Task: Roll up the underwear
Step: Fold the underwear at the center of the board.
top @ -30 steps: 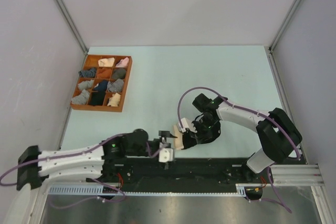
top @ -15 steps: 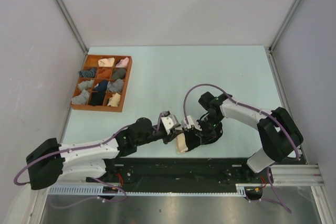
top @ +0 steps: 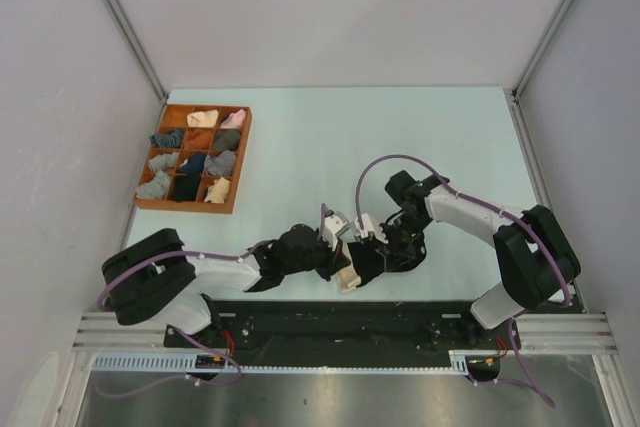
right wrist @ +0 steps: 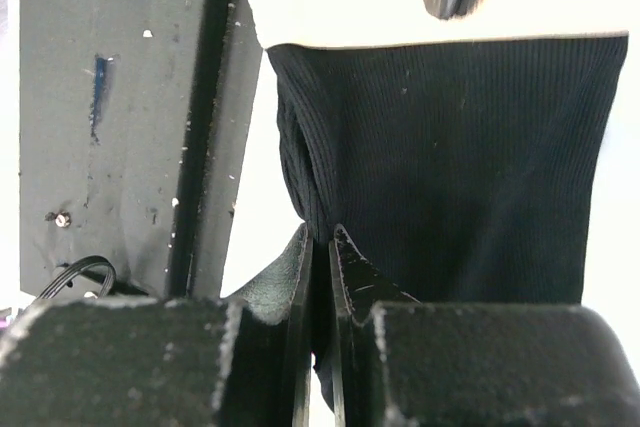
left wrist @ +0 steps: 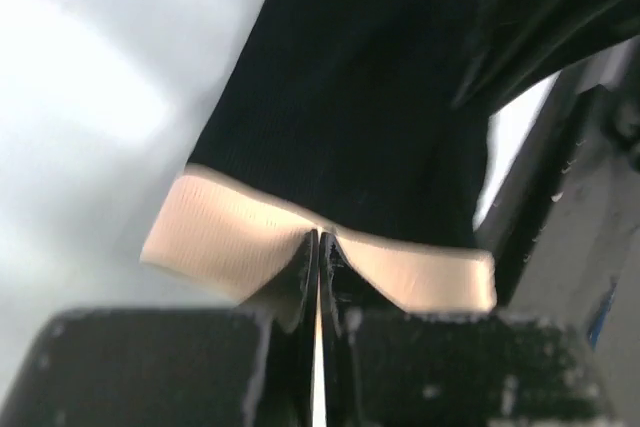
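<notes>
Black underwear (right wrist: 460, 147) in right jaws, cream edge (left wrist: 230, 237) in left jaws

Top view: fixed high up, set back past the near edge of the table (top: 330, 137), aimed down and forward, far enough off to catch all of it plus the tray (top: 185, 207) out at 9 o'clock. Left wrist: crammed right up against the underwear (left wrist: 350, 117), looking along the left gripper (left wrist: 318, 244) at 6 toward black fabric at 12. Right wrist: just as close, facing back the opposite way past the right gripper (right wrist: 320, 237), cream band up at 12. Same underwear shared by all three, around 6 from above.
</notes>
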